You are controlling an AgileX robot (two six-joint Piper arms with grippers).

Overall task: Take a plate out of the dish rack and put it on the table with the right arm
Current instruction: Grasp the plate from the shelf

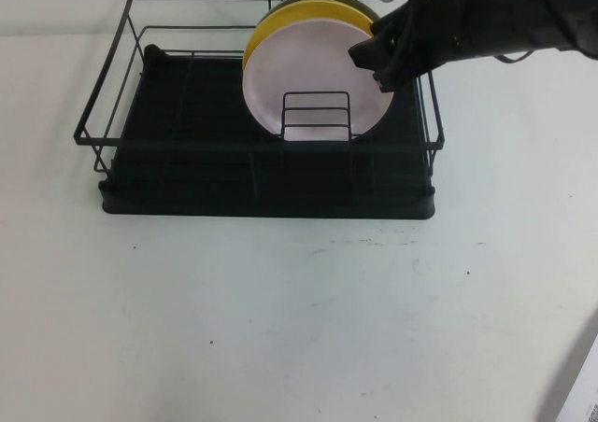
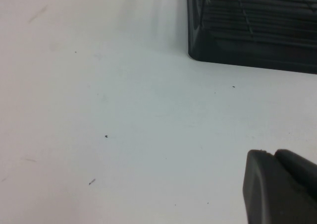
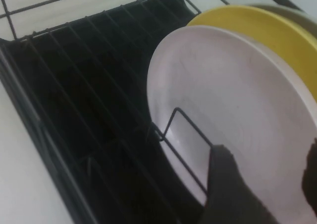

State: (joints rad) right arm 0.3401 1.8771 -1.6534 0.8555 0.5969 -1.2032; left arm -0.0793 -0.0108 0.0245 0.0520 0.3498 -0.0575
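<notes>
Pink plate (image 1: 313, 81) racked; right tool (image 1: 385, 60) covers its edge.

The pale pink plate (image 1: 313, 77) is standing upright in the black dish rack (image 1: 187, 142) on the white counter (image 1: 299, 319), its rim just beside the right tool (image 1: 381, 63).

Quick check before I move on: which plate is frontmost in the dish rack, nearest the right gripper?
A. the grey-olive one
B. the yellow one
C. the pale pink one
C: the pale pink plate stands upright in front of the yellow plate, with the right gripper at its edge.
</notes>
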